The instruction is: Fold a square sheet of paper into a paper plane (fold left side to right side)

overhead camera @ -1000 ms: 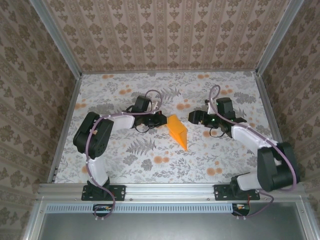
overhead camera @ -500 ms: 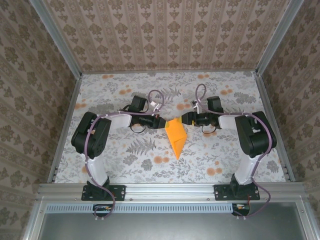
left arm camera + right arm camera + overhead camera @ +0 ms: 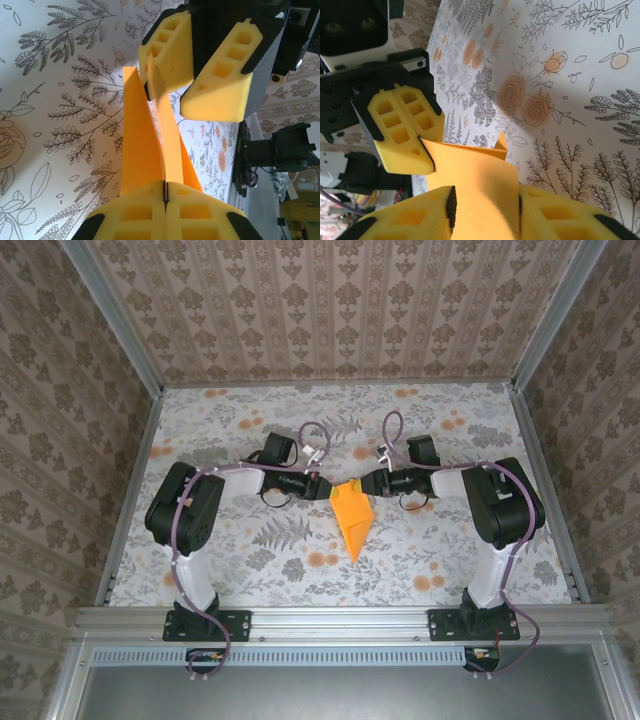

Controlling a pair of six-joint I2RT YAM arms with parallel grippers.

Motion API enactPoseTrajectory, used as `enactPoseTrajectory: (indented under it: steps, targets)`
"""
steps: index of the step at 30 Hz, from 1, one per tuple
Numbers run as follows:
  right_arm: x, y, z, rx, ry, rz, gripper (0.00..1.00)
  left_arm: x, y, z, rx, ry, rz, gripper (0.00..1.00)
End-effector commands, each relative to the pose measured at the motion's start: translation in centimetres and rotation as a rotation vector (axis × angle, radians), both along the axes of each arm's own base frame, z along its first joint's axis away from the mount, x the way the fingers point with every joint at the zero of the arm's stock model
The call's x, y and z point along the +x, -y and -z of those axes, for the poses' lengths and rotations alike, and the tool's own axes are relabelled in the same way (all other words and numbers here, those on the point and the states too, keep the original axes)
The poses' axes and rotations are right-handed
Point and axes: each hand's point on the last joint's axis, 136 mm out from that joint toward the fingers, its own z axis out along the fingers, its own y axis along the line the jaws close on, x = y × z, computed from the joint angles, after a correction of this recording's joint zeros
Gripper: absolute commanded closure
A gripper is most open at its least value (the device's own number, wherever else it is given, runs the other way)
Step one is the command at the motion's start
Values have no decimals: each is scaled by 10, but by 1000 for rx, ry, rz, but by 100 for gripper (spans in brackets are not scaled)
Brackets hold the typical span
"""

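Pinching the paper plane [image 3: 352,518] at its upper left corner, the left hand [image 3: 322,487] is clamped tight, mid-frame over the bench [image 3: 240,550]; the right hand [image 3: 368,484] straddles the upper right corner, fingers partly apart

left arm [image 3: 200,505]: bent inward, wrist pointed right | left pincer [image 3: 322,486]: pads pressed shut on the paper plane [image 3: 352,515] edge | right arm [image 3: 500,500]: folded inward, wrist pointed left | right pincer [image 3: 372,483]: pads parted, set astride the opposite edge | pincers faced tip to tip, near, not touching
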Motion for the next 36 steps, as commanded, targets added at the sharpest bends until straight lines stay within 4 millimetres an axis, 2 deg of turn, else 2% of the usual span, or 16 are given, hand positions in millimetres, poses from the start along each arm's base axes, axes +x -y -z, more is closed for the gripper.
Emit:
enactPoseTrajectory:
  steps: [1,6,7,9,11,13,16,20,22,26,29,32,36]
  targets:
    - [1,0,-15,-1,44,-21,73,3,0,0,-8,12,26,100]
    - [-1,3,-19,-18,52,-15,94,5,-1,2,7,18,30,100]
    - [-1,4,-19,-27,53,-9,100,6,-2,3,17,20,26,95]
    - [0,6,-21,-46,44,12,100,10,-4,0,29,33,16,82]
    - [0,9,-23,-66,24,33,100,16,-7,-6,48,69,-10,61]
    - [-1,12,-23,-97,-15,70,100,21,-12,-17,64,110,-38,49]
    - [-3,15,-24,-138,-74,126,100,31,-24,-34,122,188,-106,40]
    - [-3,18,-24,-171,-182,205,100,36,-47,-56,247,330,-222,35]
    - [-1,18,-25,-191,-222,252,100,27,-54,-66,315,398,-246,34]
    - [4,16,-25,-247,-288,324,100,-7,-57,-75,449,511,-229,32]
    - [9,9,-24,-269,-319,360,100,-36,-44,-73,479,536,-199,30]
    - [17,7,-20,-290,-340,404,100,-59,-27,-62,504,536,-176,29]
    - [26,6,-15,-295,-360,436,100,-72,-7,-44,548,531,-157,28]
